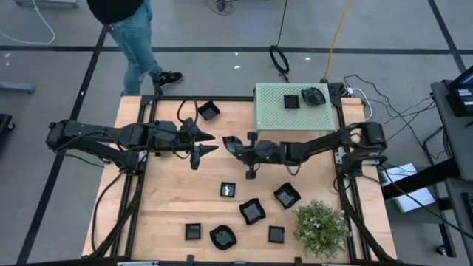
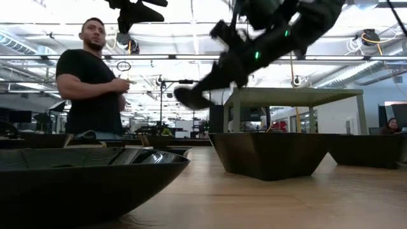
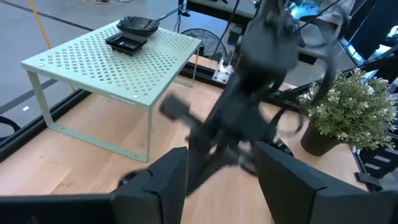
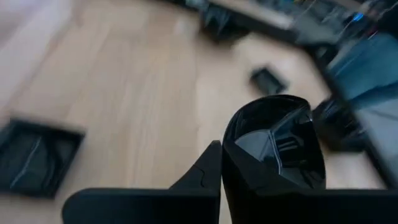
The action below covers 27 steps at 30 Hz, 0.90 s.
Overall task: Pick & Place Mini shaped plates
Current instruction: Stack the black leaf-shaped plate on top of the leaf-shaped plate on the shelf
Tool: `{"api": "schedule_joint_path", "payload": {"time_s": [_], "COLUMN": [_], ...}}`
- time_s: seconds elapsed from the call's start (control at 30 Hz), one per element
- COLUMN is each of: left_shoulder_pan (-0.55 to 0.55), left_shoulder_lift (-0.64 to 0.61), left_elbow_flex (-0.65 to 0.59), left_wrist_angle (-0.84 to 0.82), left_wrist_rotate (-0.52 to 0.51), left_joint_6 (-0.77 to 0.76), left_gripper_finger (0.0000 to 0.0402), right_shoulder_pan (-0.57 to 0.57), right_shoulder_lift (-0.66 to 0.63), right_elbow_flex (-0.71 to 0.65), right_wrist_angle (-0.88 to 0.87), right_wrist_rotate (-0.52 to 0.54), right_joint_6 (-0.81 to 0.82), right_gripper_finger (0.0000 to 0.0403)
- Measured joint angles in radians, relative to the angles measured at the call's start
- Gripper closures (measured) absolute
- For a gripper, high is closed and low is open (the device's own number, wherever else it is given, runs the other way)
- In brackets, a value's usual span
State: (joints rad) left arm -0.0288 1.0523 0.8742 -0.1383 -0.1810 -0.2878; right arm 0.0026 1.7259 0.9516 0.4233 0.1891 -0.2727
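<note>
Only the high view counts everything. The right wrist view alone shows my grip up close, and the left wrist view alone shows the side of the pale green perforated metal stand (image 3: 112, 68) with two dishes on it. The low view looks level past big dark dish rims to a person in a black shirt (image 2: 92, 83).

My right jaws are pressed together on the rim of one glossy black mini plate (image 4: 273, 146), lifted clear of the wooden tabletop (image 1: 170, 199). In the high view that plate (image 1: 230, 142) hangs at the frame's centre, just left of the stand (image 1: 277, 122). My left jaws are spread apart and hold nothing. They hover left of centre, facing the right arm (image 1: 310, 148), near its jaws but not touching.

I count ten mini plates. One is in my grip. Two are on the stand at upper right: a square one (image 1: 292, 101) and a wavy one (image 1: 314, 95). Seven are on the tabletop: one wavy plate (image 1: 209, 111) above centre, and six across the lower middle, three of them square (image 1: 228, 190) and three wavy (image 1: 253, 211). There is one bushy green potted plant (image 1: 320, 227), at lower right.
</note>
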Motion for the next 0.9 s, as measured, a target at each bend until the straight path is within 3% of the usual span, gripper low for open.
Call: {"api": "schedule_joint_path", "payload": {"time_s": [0.2, 0.37, 0.5, 0.6, 0.8, 0.9], "left_shoulder_pan": [0.000, 0.002, 0.002, 0.002, 0.002, 0.002], "left_shoulder_lift": [0.000, 0.000, 0.000, 0.000, 0.000, 0.000], "left_elbow_flex": [0.000, 0.000, 0.000, 0.000, 0.000, 0.000], "left_wrist_angle": [0.002, 0.019, 0.041, 0.042, 0.042, 0.042], "left_wrist_rotate": [0.000, -0.003, -0.025, -0.064, -0.140, -0.174], "left_joint_6": [0.000, 0.001, 0.001, -0.003, -0.003, -0.003], "left_gripper_finger": [0.0213, 0.0213, 0.0213, 0.0213, 0.0213, 0.0213], "right_shoulder_pan": [-0.009, -0.032, -0.095, -0.185, -0.430, -0.538], "right_shoulder_lift": [-0.191, -0.376, -0.521, -0.629, -0.806, -0.839], "right_elbow_flex": [-0.001, -0.001, -0.001, -0.001, -0.001, -0.001], "right_wrist_angle": [-0.001, -0.031, -0.127, -0.269, -0.647, -0.777], "right_wrist_rotate": [0.102, 0.279, 0.457, 0.521, 0.513, 0.372], "right_joint_6": [-0.028, -0.161, -0.265, -0.233, 0.021, 0.092], "right_gripper_finger": [0.0403, 0.0403, 0.0403, 0.0403, 0.0403, 0.0403]}}
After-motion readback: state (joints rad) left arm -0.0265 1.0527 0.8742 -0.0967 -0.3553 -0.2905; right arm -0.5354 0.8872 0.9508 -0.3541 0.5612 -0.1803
